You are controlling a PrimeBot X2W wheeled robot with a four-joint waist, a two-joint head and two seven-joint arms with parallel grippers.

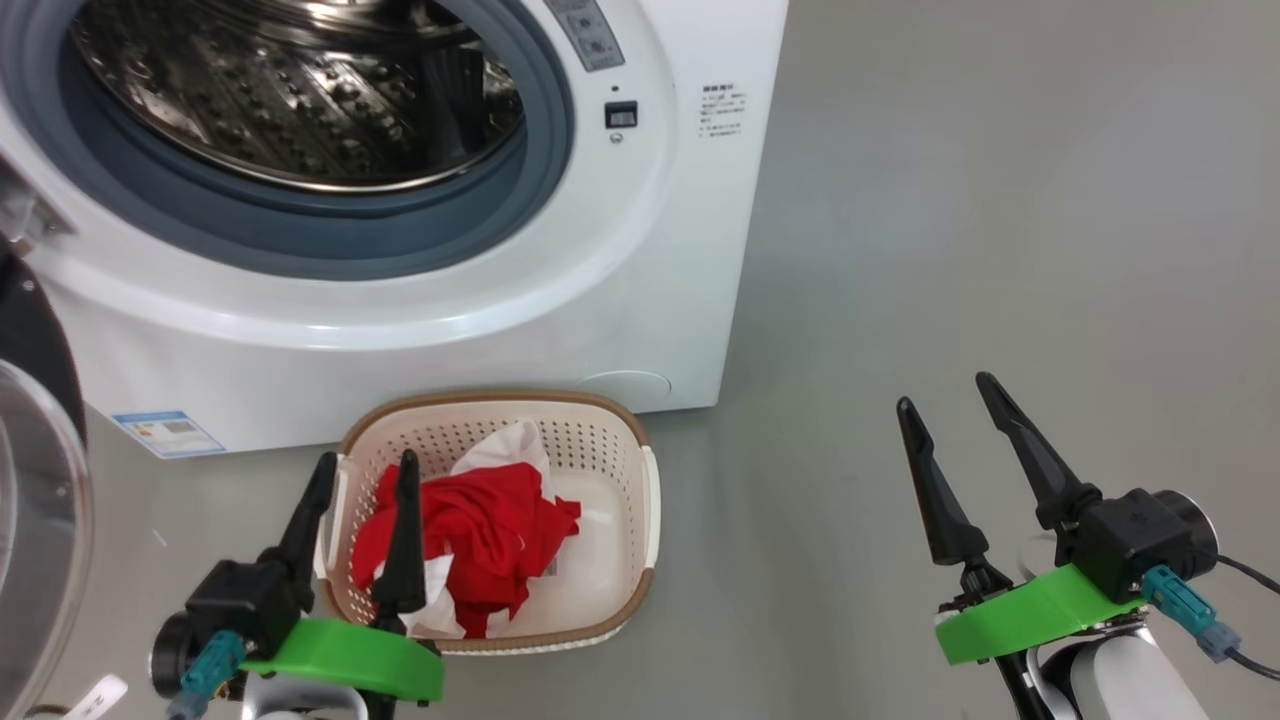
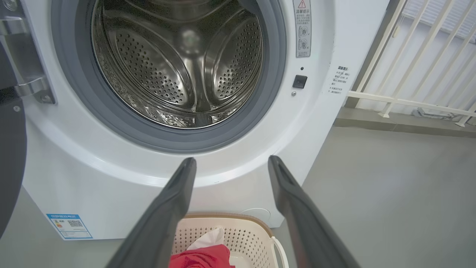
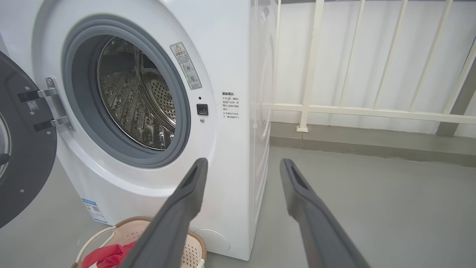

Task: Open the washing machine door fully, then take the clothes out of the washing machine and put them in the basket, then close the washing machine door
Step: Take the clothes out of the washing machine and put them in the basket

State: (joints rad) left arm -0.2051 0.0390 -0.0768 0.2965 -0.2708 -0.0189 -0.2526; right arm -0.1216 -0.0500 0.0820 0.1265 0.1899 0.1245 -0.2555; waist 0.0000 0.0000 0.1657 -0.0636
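The white washing machine [image 1: 640, 290] stands open, its steel drum [image 2: 178, 63] holding nothing I can see. Its black-rimmed door [image 3: 22, 156] is swung wide to the left, and its glass bowl [image 1: 30, 540] shows at the head view's left edge. The red and white clothes [image 1: 470, 540] lie in the cream basket [image 1: 640, 440] on the floor before the machine. My left gripper [image 1: 365, 470] hovers open over the basket's left side, nothing between its fingers. My right gripper [image 1: 945, 390] is open over bare floor to the right.
Grey floor [image 1: 1000, 250] stretches to the right of the machine. A cream railing [image 3: 372, 111] runs along the wall behind it. A blue label sticker [image 1: 168, 433] sits low on the machine's front.
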